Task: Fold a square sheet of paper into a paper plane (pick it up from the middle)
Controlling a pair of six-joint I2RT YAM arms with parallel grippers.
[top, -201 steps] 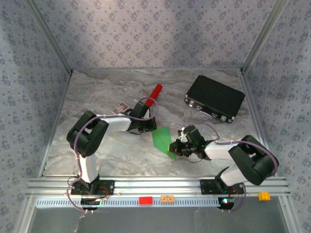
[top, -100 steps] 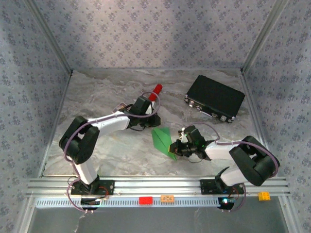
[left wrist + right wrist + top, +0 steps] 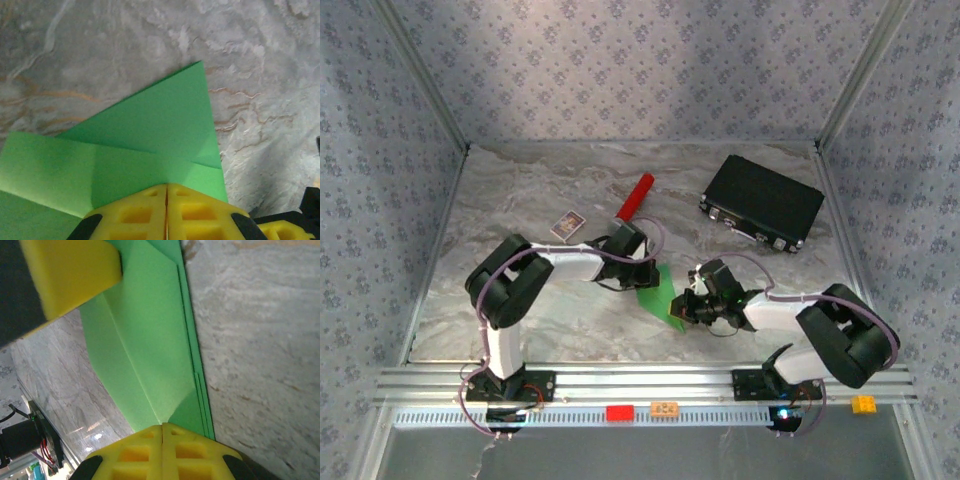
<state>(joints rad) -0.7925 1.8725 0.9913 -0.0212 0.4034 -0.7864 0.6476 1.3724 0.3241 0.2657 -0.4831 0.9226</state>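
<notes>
From my seat at the controls I see the green sheet of paper (image 3: 662,295), already partly folded, lying on the marbled table (image 3: 520,190) near the middle of the workspace, a touch toward 5 o'clock from centre. The left gripper (image 3: 647,273) sits on its 11 o'clock edge and the right gripper (image 3: 683,310) at its 4 o'clock corner, so the paper is between the two. On the left wrist camera the left gripper (image 3: 166,186) has its yellow fingers pressed flat together with no gap, and the sheet (image 3: 150,130) spreads out from under them toward 12 o'clock, showing a pointed flap and a diagonal crease. I cannot tell whether any paper is caught between those fingers or whether they just rest on top of it. On the right wrist camera the right gripper (image 3: 162,426) is likewise fully closed, and a crease of the sheet (image 3: 145,350) runs straight into the seam between its fingers, so I read it as pinching the paper there. Stacked layers show along the paper's 3 o'clock edge, and a yellow finger (image 3: 70,275) of the left gripper sits at 10 o'clock. From the paper, the red cylinder (image 3: 635,197) lies at 12 o'clock, the small printed card (image 3: 567,225) at 10 o'clock, and the black case (image 3: 762,202) well apart at 2 o'clock.
</notes>
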